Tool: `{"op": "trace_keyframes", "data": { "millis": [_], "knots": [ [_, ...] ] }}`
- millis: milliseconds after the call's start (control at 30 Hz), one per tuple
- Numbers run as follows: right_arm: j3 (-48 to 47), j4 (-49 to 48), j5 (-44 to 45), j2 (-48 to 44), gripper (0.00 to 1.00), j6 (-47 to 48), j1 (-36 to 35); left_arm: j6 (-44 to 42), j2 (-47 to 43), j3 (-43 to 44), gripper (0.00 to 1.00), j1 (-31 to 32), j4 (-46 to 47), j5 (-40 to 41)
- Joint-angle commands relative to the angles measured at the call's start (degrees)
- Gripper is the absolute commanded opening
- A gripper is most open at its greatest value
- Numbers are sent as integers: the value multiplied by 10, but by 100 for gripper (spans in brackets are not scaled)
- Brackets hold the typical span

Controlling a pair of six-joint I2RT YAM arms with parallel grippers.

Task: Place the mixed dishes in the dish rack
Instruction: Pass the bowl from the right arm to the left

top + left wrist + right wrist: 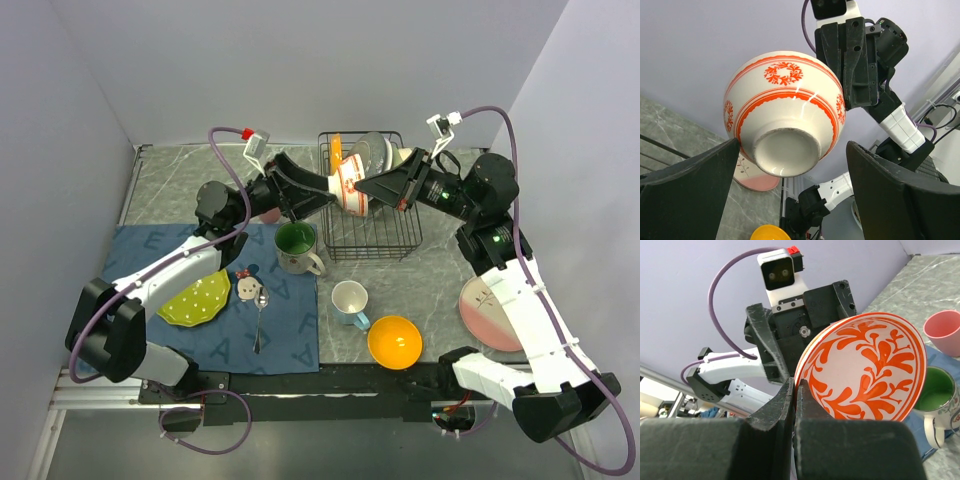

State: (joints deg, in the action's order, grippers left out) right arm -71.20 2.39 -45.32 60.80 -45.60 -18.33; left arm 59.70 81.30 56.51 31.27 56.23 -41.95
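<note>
The right hand (794, 390) pinches the rim of the red-patterned bowl (865, 370). The left hand (792, 147) is spread wide, a finger on each side of the bowl's bottom. The bowl hangs tilted over the dish rack (385, 235) on the bench (430, 290).

The right arm (530, 300) hides part of the pink plate (482, 312).

Glossy ceramic bowl (785, 115), matt black wire rack (385, 230)
</note>
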Motion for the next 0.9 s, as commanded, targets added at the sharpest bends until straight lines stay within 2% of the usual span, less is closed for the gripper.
{"op": "trace_keyframes", "data": {
  "millis": [0, 133, 233, 300, 500, 700, 867],
  "knots": [
    [-10, -80, -14, -22, 0, -17, 5, 6, 1, -1, 91, 6, 30, 2],
    [-3, -87, -18, -16, 0, -22, 7, 15, 8, -2, 76, 6, 38, 10],
    [3, -88, -20, -12, 0, -25, 7, 18, 13, -1, 72, 6, 42, 16],
    [4, -88, -21, -9, 0, -26, 7, 18, 15, 1, 73, 6, 35, 20],
    [12, -76, -21, -4, 0, -23, 7, 10, 11, 0, 84, 6, 17, 34],
    [15, -71, -24, -6, 0, -21, 7, -4, 5, -1, 71, 6, 5, 40],
    [5, -42, -38, 1, 0, -11, 7, -7, 5, -3, 65, 6, -1, 37]
  ]
}}
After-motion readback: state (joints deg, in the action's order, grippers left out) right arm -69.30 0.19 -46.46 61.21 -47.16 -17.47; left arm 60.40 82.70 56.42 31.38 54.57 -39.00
